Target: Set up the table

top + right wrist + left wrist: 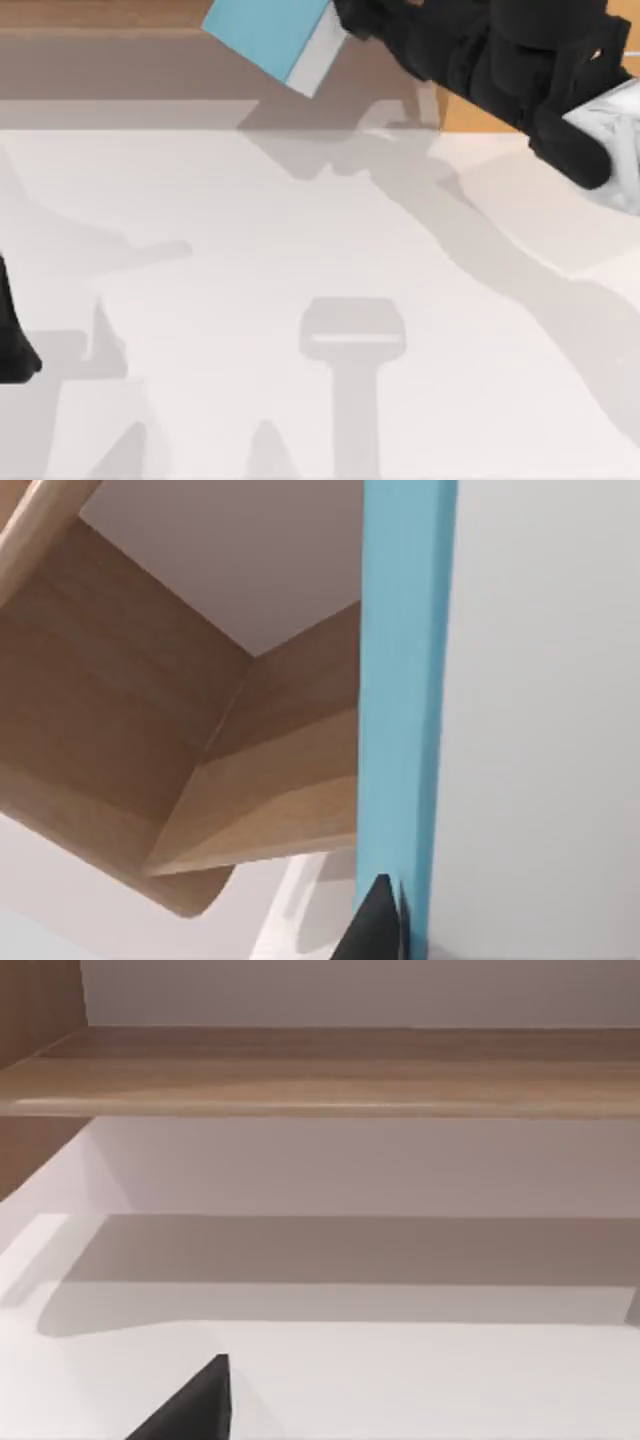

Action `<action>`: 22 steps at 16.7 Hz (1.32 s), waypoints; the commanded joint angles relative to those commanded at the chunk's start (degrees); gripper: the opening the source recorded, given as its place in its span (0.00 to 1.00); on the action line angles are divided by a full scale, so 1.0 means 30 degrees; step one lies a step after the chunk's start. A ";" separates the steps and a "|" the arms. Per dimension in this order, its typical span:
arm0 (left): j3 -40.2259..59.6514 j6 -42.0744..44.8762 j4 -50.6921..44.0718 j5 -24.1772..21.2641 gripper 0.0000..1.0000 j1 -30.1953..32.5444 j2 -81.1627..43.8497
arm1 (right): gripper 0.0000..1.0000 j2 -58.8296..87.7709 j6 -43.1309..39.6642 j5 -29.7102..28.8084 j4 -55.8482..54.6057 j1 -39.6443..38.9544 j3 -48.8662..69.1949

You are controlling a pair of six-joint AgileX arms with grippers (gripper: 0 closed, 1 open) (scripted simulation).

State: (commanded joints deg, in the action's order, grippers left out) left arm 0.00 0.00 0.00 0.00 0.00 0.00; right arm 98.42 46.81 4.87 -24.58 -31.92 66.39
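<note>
The white table (pixel 250 260) spreads across the top view, crossed by arm shadows. A light blue box with a white side (pixel 270 35) hangs tilted above the table's far edge, in front of the wooden shelf. My right gripper (pixel 350 20) is shut on its right end, the black arm reaching in from the upper right. In the right wrist view the box's blue edge (pixel 400 680) and white face run straight out from the gripper (pixel 378 920). My left arm (pixel 12 350) stays parked at the table's left edge, its gripper (pixel 195 1405) low over the table (pixel 420 1380).
A brown wooden shelf board (pixel 320 1070) runs along the back of the table, with a white wall behind it. Its wooden side panel and underside (pixel 150 730) lie close to the held box. Open white surface spreads across the middle and front.
</note>
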 joint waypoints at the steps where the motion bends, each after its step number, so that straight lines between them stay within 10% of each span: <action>1: 0.0000 0.0000 0.0000 0.0000 1.00 0.0000 0.0000 | 0.00 -0.1242 0.1146 0.1395 0.0020 0.0886 -0.1327; 10: 0.0000 0.0000 0.0000 0.0000 1.00 0.0000 0.0000 | 0.00 -0.6852 0.9452 1.0476 0.0198 1.0206 -0.9746; 22: 0.0000 0.0000 0.0000 0.0000 1.00 0.0000 0.0000 | 0.00 -0.1237 1.2103 0.8794 -0.3223 1.9311 -0.8277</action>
State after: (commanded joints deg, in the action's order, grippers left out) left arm 0.00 0.00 0.00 0.00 0.00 0.00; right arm 94.71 83.11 31.25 -34.25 26.01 41.56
